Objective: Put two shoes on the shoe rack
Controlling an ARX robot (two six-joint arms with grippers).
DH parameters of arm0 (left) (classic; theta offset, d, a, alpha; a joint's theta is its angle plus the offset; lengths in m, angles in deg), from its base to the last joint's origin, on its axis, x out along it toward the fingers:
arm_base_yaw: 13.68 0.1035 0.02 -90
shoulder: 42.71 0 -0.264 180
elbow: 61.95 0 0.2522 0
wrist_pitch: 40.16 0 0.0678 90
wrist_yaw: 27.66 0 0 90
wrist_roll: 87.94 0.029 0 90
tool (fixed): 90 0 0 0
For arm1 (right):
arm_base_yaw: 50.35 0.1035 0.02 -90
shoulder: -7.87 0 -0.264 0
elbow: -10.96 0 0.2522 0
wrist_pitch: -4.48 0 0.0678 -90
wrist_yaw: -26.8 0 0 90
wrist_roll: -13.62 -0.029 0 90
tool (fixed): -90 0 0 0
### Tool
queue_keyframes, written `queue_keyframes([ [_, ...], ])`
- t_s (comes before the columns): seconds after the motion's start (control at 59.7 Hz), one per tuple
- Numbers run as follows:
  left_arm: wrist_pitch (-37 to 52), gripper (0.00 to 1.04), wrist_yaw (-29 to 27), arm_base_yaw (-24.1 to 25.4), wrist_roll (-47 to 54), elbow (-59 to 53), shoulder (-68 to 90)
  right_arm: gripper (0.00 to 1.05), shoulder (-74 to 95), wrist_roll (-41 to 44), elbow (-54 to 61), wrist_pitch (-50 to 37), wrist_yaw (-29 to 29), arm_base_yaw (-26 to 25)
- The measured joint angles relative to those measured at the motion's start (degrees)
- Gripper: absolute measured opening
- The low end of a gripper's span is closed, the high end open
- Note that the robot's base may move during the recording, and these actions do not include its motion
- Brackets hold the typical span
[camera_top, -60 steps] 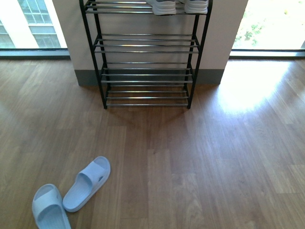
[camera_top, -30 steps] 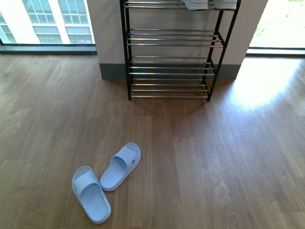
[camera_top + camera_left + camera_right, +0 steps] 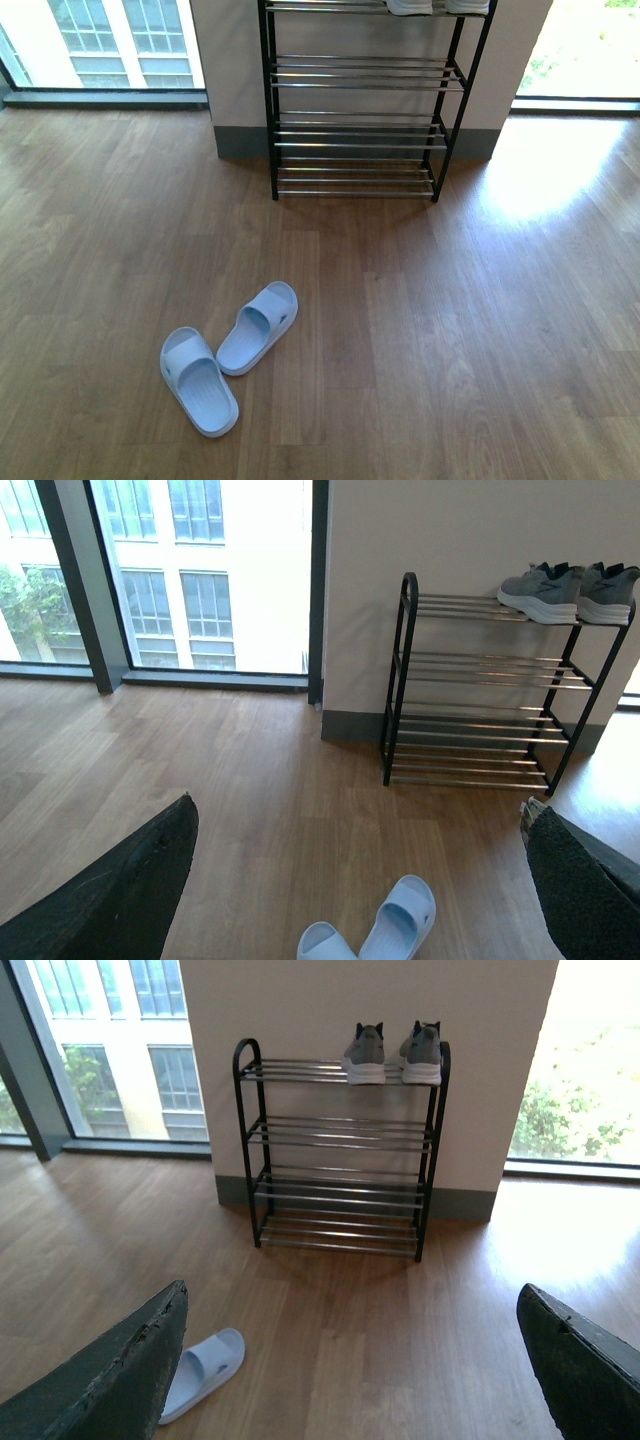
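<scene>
Since half a second ago our front view has crept backward: the pale blue rubber slides [image 3: 228, 356] sit slightly higher in frame, side by side on the wooden floor [image 3: 450, 330], well apart from the tall black-framed shoe rack [image 3: 360, 72] with silver rod shelves. White soles of the grey knit sneakers [image 3: 410, 6] show on its top tier, toward the right.

From the left wrist, our left claw [image 3: 357, 808] gapes wide and empty above the slides [image 3: 400, 930].

From the right wrist, our right claw [image 3: 352, 1292] is likewise spread, holding nothing; one slide [image 3: 205, 1370] peeks beside a finger.
</scene>
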Motion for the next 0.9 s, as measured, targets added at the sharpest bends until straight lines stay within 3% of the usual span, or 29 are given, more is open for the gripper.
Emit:
queue_keyframes([
  [0.904,0.0,0.95,0.0,0.0,0.0,0.0,0.0,0.96,0.0,0.0,0.0,0.0,0.0,0.0],
])
